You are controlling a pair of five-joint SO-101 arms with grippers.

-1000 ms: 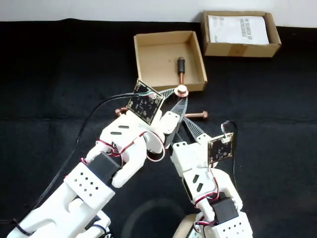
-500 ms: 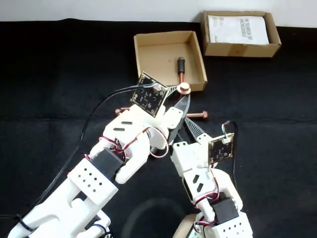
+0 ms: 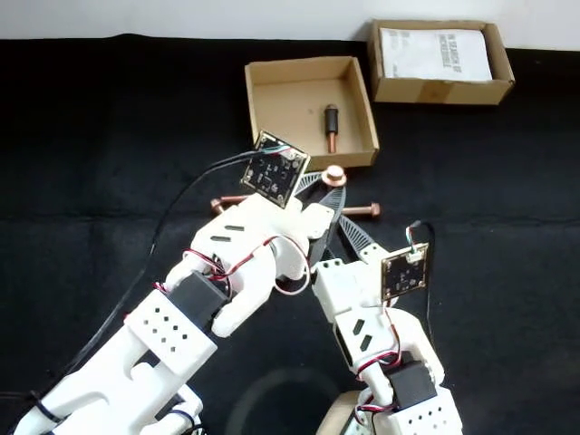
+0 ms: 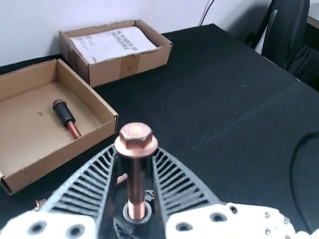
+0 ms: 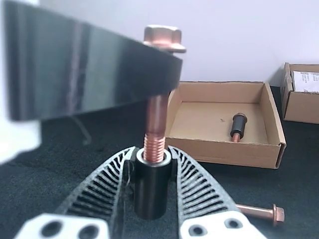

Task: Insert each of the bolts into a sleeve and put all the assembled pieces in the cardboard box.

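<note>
My left gripper (image 4: pixel 133 167) is shut on a copper bolt (image 4: pixel 135 142) and holds it upright, head up. The bolt's threaded end (image 5: pixel 153 144) sits in the mouth of a black sleeve (image 5: pixel 151 194), which my right gripper (image 5: pixel 152 159) is shut on from below. In the high view the bolt head (image 3: pixel 334 174) shows just in front of the cardboard box (image 3: pixel 272 72), with both grippers meeting under it. One assembled piece (image 3: pixel 332 122) lies inside the box. Two loose bolts lie on the cloth, one (image 3: pixel 367 210) to the right of the grippers, one (image 3: pixel 222 204) to the left.
A second cardboard box (image 3: pixel 439 89) holding a printed sheet stands at the back right. The table is covered in black cloth (image 3: pixel 109 163). The left arm's cable (image 3: pixel 172 213) runs across the cloth on the left. The two arms are close together at the front centre.
The left arm's wrist has swung farther toward the box, and the bolt head has shifted slightly back toward the arms. The right arm has kept still.
</note>
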